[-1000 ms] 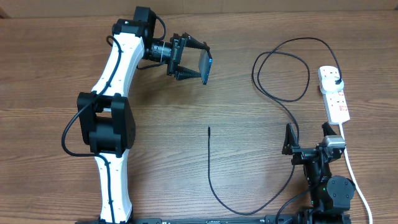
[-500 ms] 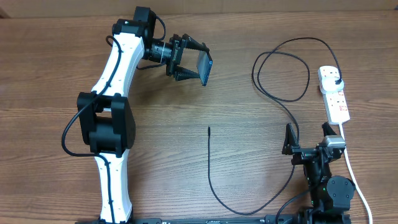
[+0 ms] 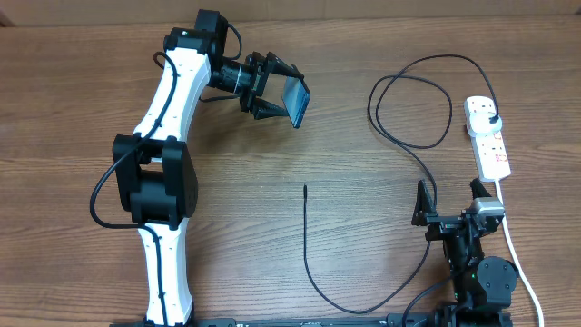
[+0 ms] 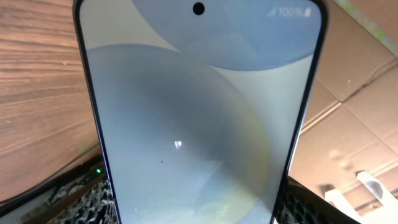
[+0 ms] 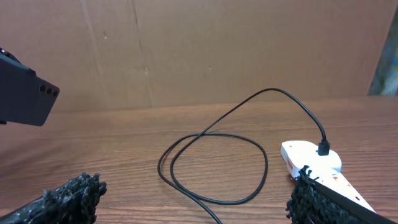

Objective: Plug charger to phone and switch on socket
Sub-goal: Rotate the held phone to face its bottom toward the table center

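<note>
Wood-grain bench [image 3: 73, 109] fills the overhead view. Left arm [image 3: 168, 109], white with black joints, runs from the bottom edge to the upper left of the frame, wrist bent toward centre. Right arm [image 3: 477, 272] sits folded low in the bottom right corner.

Socket [image 3: 490, 145]: white strip lying flat near the right edge, in the upper half of the frame, long axis roughly up-down. Thick white cord [image 3: 516, 250] leaves its lower end and runs down past the right arm.

Charger [image 3: 408, 100]: thin black cable, plug head seated in the socket's topmost outlet. Cable arcs up and left, makes one loose loop right of centre, drops beside the right end effector [image 3: 448, 198] and sweeps along the bottom edge. It then rises to a free connector tip [image 3: 305, 188] on bare bench at mid-frame, touching nothing.

Left end effector [image 3: 283, 91]: jaws partly spread, clamped on the phone [image 3: 297, 98]. Phone is off the bench, upper centre-left, tilted, well apart from the connector tip. Left wrist view: pale blue-grey screen fills the frame, dark rim, punch-hole camera at top.

Right end effector: jaws at full spread, nothing between them. Cable passes just beside the finger nearer frame centre; contact cannot be told.
</note>
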